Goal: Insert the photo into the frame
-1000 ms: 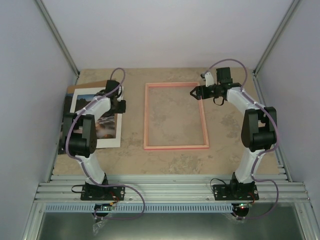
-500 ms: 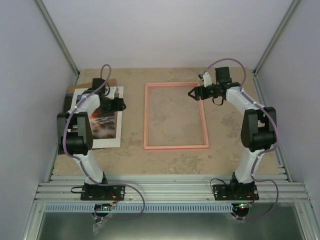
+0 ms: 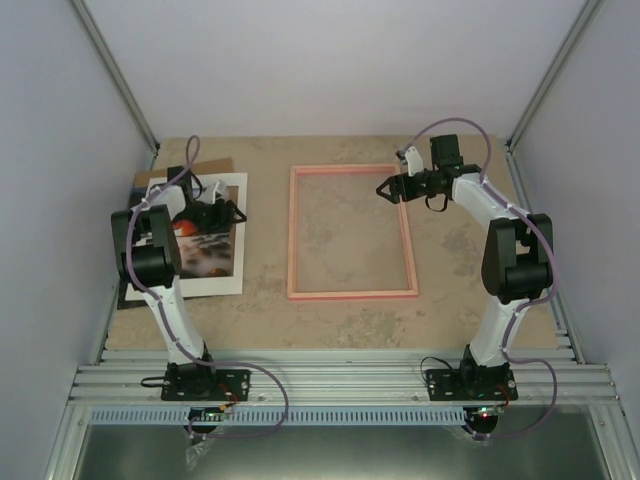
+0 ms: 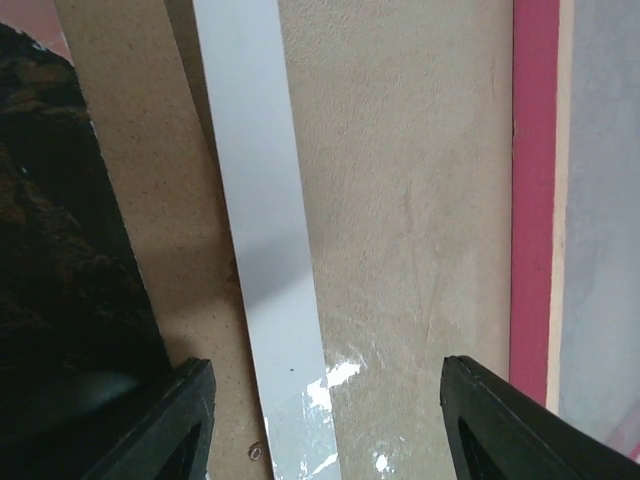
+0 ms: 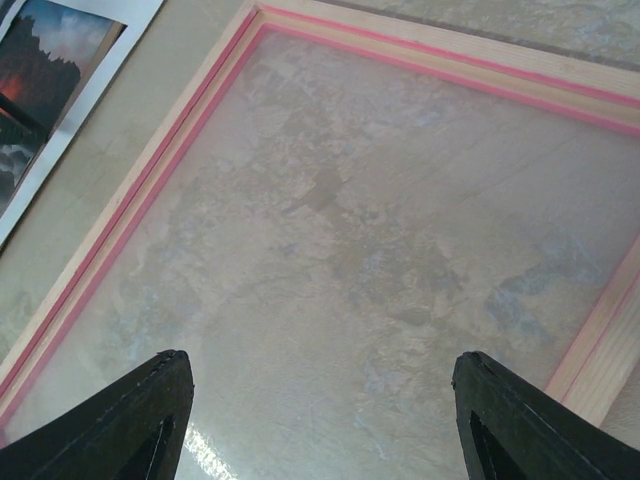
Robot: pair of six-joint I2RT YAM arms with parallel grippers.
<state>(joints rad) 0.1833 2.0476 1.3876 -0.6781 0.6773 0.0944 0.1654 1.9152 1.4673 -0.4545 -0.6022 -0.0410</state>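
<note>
Photo [image 3: 215, 262] lies well apart from the frame [image 3: 352, 294]; both hands are spread open and grip nothing.

On the table [image 3: 260, 315] the pink frame rests flat at centre, with only table showing inside it. The photo lies face up at the frame's 9 o'clock, on a brown backing board [image 3: 222, 165] that pokes out past the photo's 12 o'clock edge. The left hand [image 3: 230, 213] hangs over the photo's 1 o'clock corner, jaws wide in the wrist view with nothing between them. The right hand [image 3: 384, 188] is likewise spread and empty above the frame's 1 o'clock corner. Likely trouble: the print is thin and lies flat, so fingertips may skid off its edge, crease it, or catch the board and drag both. The right hand, close to the rail, could nudge the frame askew.
</note>
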